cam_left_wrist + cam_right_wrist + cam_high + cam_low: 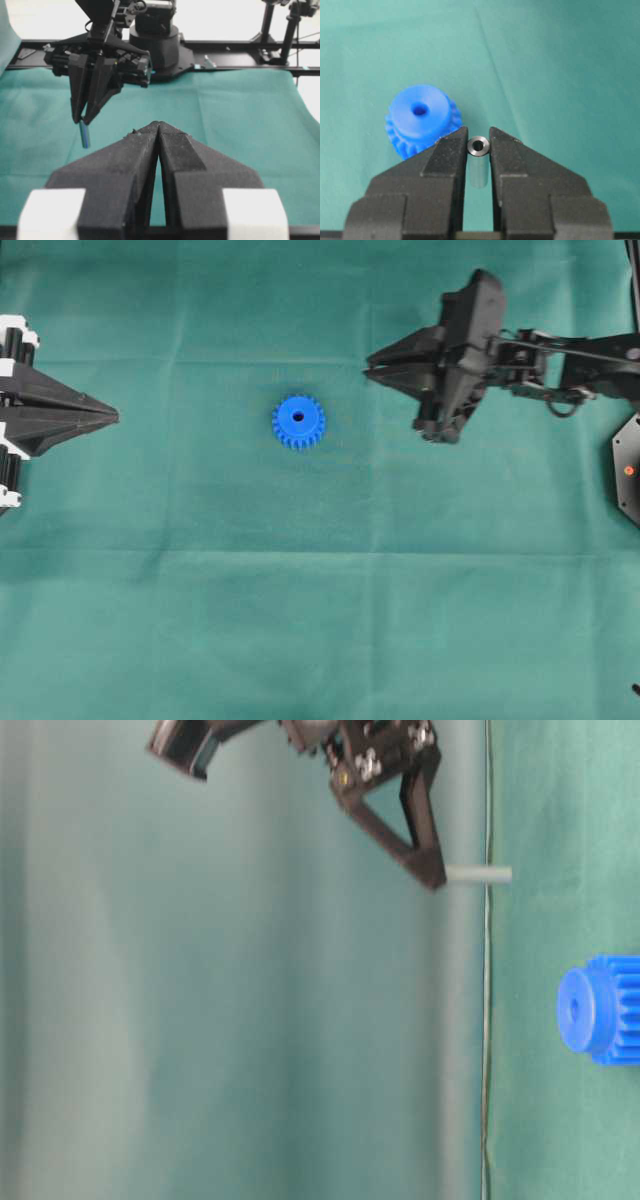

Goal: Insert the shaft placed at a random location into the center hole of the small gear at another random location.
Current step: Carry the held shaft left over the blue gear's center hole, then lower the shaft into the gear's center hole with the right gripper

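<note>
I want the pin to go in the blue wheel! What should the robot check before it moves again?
1. Right hand holds the shaft: ok, pinched between the fingers.
2. Shaft points down: ok; it hangs below the fingertips above the cloth.
3. Center hole is uncovered: ok.
4. Small gear lies flat, hub up: ok.
5. Shaft sits over the hole: not ok; it is off to the side.
6. Left hand is out of the way: ok, shut and away from the gear.
</note>
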### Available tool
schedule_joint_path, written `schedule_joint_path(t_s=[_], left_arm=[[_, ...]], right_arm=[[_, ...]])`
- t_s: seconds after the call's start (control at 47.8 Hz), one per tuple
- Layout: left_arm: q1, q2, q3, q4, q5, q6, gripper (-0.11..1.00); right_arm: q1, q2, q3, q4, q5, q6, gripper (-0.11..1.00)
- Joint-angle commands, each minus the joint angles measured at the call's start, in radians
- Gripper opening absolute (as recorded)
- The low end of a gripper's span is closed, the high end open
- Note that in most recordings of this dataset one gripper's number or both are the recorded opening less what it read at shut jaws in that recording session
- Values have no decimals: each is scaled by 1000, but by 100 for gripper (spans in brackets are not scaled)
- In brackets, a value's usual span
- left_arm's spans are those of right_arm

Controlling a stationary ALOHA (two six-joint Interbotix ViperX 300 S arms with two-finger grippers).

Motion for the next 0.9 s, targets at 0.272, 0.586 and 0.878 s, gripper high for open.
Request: schedule_joint_path(t_s=[0.272,0.586,0.878], left_arm=[[-2,6,-23,3,-2,-3,0],[-3,5,-21,3,-2,-18,0],[-3,5,-21,3,6,-18,0]], right_arm=[[63,106,-189,0,25,-8,13],[91,170,-270,2,41,-8,13],[94,193,-279,5,43,-6,13]])
